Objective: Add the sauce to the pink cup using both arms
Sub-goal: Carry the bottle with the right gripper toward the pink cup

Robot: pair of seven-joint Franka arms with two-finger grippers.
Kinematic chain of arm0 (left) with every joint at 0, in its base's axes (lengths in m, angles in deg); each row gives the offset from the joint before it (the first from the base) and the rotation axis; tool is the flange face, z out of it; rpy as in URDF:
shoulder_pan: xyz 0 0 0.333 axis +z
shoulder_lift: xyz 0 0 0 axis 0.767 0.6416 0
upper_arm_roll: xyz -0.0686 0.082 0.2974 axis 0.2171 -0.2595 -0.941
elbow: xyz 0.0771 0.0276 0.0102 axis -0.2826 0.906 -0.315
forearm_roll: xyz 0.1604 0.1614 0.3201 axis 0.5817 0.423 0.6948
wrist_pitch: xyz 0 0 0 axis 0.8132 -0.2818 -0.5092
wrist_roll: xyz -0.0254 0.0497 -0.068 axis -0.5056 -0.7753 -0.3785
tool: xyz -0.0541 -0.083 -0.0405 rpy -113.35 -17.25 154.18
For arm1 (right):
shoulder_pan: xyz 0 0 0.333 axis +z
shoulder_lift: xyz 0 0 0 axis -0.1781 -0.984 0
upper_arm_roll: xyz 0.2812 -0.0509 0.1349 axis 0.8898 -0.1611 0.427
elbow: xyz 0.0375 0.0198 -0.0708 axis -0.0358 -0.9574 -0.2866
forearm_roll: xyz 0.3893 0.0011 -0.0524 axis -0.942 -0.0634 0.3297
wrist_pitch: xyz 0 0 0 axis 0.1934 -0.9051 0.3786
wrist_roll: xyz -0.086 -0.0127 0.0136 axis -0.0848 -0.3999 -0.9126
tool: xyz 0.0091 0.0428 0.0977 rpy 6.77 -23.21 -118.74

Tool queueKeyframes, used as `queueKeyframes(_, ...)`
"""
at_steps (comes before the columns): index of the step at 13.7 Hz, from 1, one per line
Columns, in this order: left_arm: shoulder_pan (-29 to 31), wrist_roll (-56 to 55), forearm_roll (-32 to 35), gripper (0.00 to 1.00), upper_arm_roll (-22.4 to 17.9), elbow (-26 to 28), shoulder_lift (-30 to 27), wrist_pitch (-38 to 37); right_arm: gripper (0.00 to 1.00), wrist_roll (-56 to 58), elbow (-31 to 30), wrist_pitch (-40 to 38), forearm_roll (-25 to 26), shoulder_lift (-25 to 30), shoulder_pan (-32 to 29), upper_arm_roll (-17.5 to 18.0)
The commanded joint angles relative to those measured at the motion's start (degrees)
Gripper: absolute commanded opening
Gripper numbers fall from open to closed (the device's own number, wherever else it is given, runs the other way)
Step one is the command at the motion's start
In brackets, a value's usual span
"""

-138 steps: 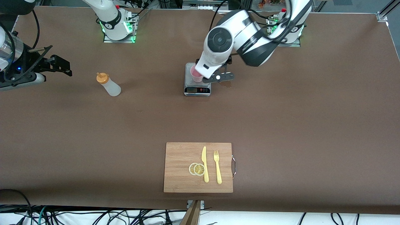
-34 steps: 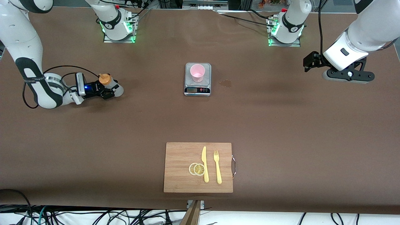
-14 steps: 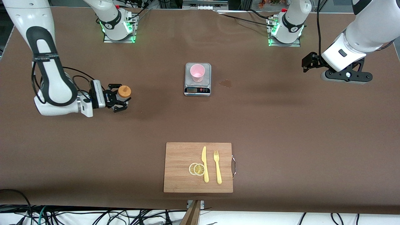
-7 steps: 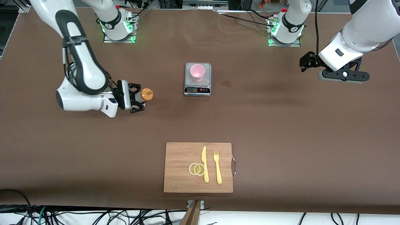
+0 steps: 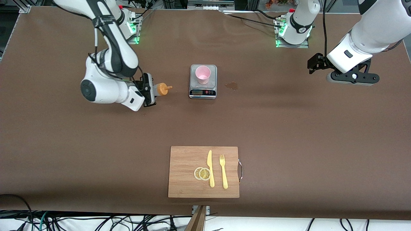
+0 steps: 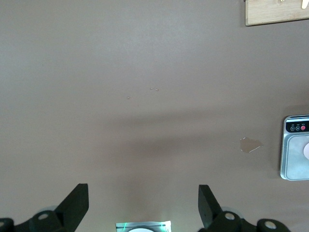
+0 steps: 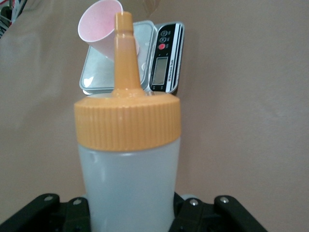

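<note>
The sauce bottle (image 5: pixel 162 89), whitish with an orange nozzle cap, is held in the air by my right gripper (image 5: pixel 151 93). It is tilted on its side with the nozzle pointing at the grey scale (image 5: pixel 203 93). In the right wrist view the bottle (image 7: pixel 128 169) fills the space between the jaws of the right gripper (image 7: pixel 130 212), which press on its body. The empty pink cup (image 5: pixel 203 74) stands upright on the scale and also shows in the right wrist view (image 7: pixel 96 29). My left gripper (image 5: pixel 353 78) waits open and empty over the left arm's end of the table; its fingers (image 6: pixel 79 193) stand wide apart.
A wooden cutting board (image 5: pixel 204 171) with a yellow knife (image 5: pixel 210 168), a fork (image 5: pixel 223 171) and lemon slices (image 5: pixel 202 173) lies near the front edge. A small wet stain (image 5: pixel 231 85) marks the table beside the scale.
My right gripper has carried the bottle from the right arm's end toward the scale and tipped its nozzle toward the cup. The left arm has moved up and away from the scale.
</note>
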Motion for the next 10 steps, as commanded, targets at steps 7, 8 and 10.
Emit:
queueKeyframes(7,-0.01,-0.60,0.04,1.00,0.23,-1.44,1.01,-0.39,0.00,-26.61,-1.21,-2.27,11.73,2.61,9.87,2.06)
queueKeyframes(8,-0.01,-0.69,0.04,1.00,0.23,-1.44,1.01,-0.39,0.00,-28.81,-1.12,-2.80,12.52,2.61,10.39,2.59)
queueKeyframes(10,-0.01,-0.69,0.04,1.00,0.32,-1.44,1.01,-0.39,0.00,-34.25,-0.69,-4.20,14.63,2.61,11.36,2.86)
